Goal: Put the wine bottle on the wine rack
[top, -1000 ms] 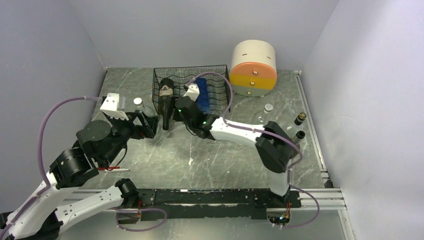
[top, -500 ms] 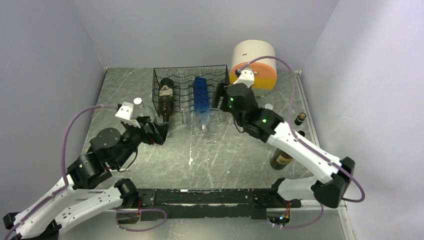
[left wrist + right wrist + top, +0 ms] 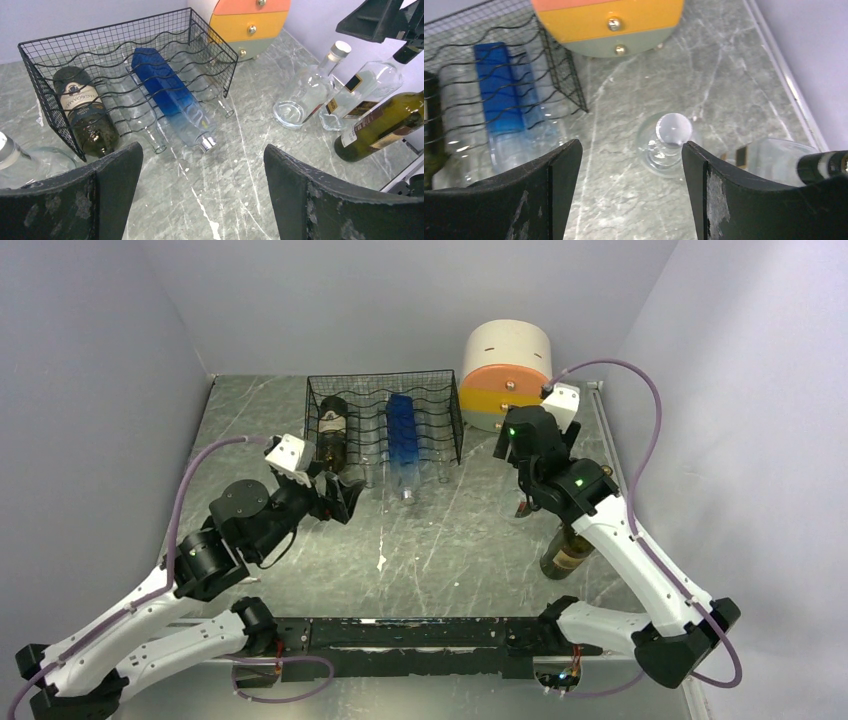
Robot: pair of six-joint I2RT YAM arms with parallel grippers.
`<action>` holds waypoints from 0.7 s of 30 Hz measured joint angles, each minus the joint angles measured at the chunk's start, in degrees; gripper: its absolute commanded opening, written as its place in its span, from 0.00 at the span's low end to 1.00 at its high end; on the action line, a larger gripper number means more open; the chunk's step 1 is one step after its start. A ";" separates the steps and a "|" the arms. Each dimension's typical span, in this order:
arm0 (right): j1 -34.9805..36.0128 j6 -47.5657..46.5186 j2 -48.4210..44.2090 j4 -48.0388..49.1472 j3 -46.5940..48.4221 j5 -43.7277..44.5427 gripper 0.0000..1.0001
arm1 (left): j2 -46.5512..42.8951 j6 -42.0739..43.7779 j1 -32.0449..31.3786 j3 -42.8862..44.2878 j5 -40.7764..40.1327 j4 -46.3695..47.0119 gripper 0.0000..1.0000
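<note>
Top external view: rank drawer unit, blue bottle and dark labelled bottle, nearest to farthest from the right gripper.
1. Drawer unit, just behind the right gripper.
2. Blue bottle, middle of the wine rack.
3. Dark labelled bottle, far left of it.

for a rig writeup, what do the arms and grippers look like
White link shells on the left arm and right arm, black round joints and wrists. A lilac cable runs along each; green lights on the right. The fingers are broad, black, scuffed.
</note>
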 measured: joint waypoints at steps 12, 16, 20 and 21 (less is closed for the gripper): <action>-10.51 -4.42 0.39 3.04 -6.80 -4.85 0.73 | 2.49 3.76 0.00 0.81 2.14 1.88 0.94; -14.38 -6.51 0.96 5.88 -10.67 -10.01 0.64 | 2.99 4.87 0.00 0.96 2.45 2.27 0.94; -16.48 -7.89 2.05 8.35 -11.34 -14.03 0.50 | 2.99 5.51 0.00 0.96 2.80 2.43 0.94; -16.65 -8.15 2.36 8.92 -11.34 -14.82 0.48 | 2.99 5.60 0.00 0.96 2.80 2.45 0.94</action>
